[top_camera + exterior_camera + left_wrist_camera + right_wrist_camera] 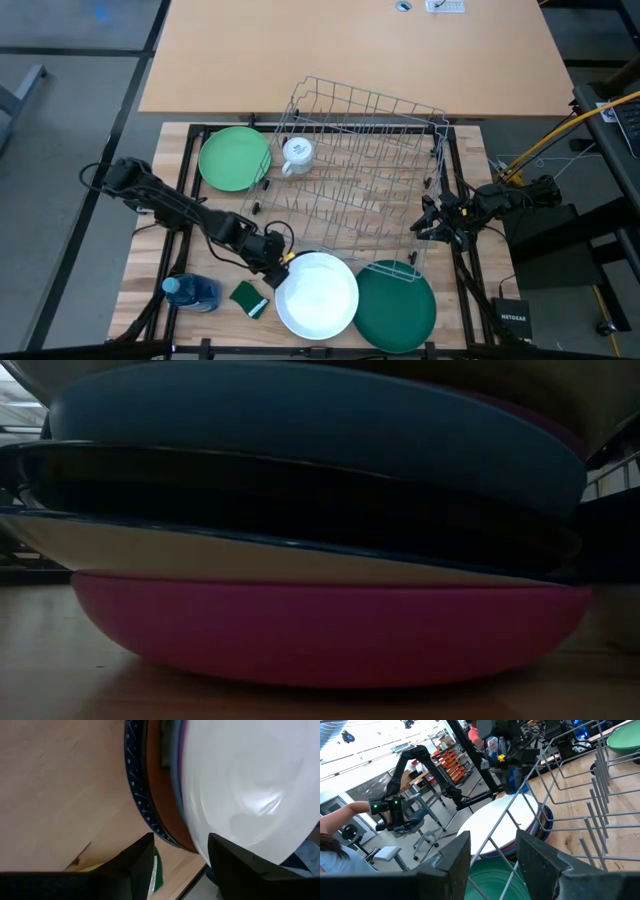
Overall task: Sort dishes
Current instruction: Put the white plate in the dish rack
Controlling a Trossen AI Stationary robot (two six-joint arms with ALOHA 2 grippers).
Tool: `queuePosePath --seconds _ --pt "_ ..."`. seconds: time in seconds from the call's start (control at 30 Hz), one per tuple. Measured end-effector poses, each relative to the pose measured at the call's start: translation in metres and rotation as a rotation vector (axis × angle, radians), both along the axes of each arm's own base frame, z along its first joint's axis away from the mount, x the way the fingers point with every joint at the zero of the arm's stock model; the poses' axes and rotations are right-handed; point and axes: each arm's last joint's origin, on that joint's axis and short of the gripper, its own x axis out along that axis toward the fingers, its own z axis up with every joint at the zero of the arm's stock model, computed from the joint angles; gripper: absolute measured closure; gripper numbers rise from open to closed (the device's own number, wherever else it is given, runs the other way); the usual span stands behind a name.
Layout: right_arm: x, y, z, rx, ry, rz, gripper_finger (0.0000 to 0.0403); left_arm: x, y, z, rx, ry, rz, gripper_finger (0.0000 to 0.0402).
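Note:
A stack of dishes stands near the table's front edge, a white plate on top. In the left wrist view, purple, brown and blue patterned rims show under the white plate. My left gripper hangs open at the stack's left rim, tilted down; its fingers straddle the rim, and I cannot tell whether they touch it. A dark green plate lies right of the stack, and a light green plate lies at the far left. My right gripper waits open beside the rack's right side.
A wire dish rack fills the table's middle; one of its wires crosses in front of my right gripper. A white mug stands in the rack, at its left side. A green sponge and a blue bottle lie left of the stack.

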Motion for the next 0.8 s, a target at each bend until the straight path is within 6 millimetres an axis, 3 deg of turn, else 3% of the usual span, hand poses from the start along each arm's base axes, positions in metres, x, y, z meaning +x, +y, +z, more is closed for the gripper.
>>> queuePosePath --seconds 0.57,0.8 --pt "0.0 0.0 0.0 -0.002 0.004 0.0 0.0243 0.013 -0.002 -0.015 -0.019 0.003 0.037 0.0231" --pt "0.0 0.0 0.0 -0.003 0.004 0.0 0.0243 0.013 -0.002 -0.015 -0.02 0.004 0.041 0.0297"
